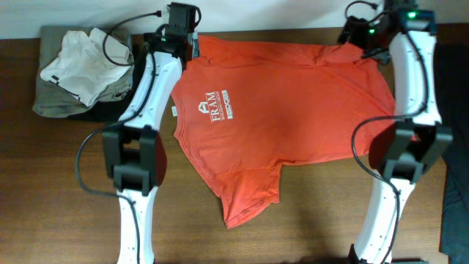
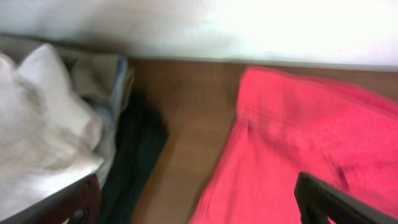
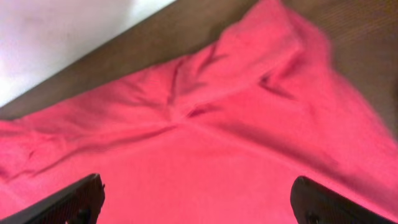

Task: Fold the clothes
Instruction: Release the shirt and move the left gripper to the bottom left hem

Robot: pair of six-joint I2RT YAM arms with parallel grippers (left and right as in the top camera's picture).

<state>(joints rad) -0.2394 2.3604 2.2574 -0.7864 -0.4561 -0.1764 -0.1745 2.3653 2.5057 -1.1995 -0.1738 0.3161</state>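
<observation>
The red-orange T-shirt (image 1: 293,110) lies spread flat across the middle of the brown bench (image 1: 58,183). Its collar faces the left arm, and its white chest lettering (image 1: 215,108) and small white tag (image 1: 174,111) face up. 1 sleeve points toward the near edge of the bench.

The left tool (image 2: 199,186) hangs at the far-left corner of the shirt with its 2 fingers (image 2: 329,199) spread wide and nothing between them. In the left wrist view, the shirt's corner fills the right half of the gap and runs under the right finger. A strip of bare bench shows in the middle. On the left lies a pile of other clothes: a white garment (image 1: 80,55) on top of an olive garment (image 1: 51,95), with a dark garment (image 2: 134,155) at the pile's edge nearest the shirt. The pile and the shirt lie near each other but do not touch.

The right tool (image 3: 199,186) hangs over the far-right corner of the shirt, also fully spread and empty. In the right wrist view, red fabric fills the whole space under and between its fingers (image 3: 74,199). A bunched, wrinkled fold lies just ahead of them, and the shirt's edge runs along the bench beyond it.

Neither tool pinches the cloth. Whether the fingertips touch the fabric cannot be told.
</observation>
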